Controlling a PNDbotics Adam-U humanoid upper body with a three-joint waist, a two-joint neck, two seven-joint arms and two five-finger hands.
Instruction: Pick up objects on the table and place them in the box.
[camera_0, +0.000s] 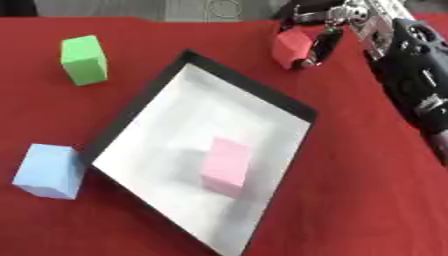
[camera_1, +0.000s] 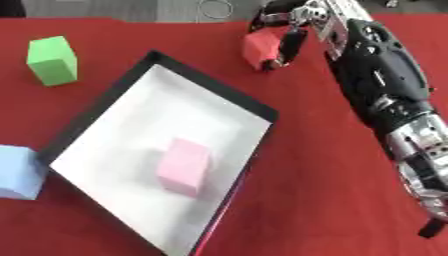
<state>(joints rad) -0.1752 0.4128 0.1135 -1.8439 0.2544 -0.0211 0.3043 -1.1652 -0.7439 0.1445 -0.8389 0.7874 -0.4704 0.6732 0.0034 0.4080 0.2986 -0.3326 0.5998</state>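
Red block (camera_1: 260, 48) sits in right hand (camera_1: 302, 22), fingers (camera_1: 293, 47) curled round it, beyond box (camera_0: 157, 85). Pink block (camera_0: 226, 165) lies inside box.

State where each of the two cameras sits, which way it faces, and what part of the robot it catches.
Left eye view: in the robot's head, facing down at the red table and the box; the right hand and part of its forearm show at the upper right.
Right eye view: beside it in the head, same downward aim, set slightly to the right; more of the right arm shows, down to the lower right.
Shared: red block in the right hand, pink block in the box, green block, blue block. No left hand shows.
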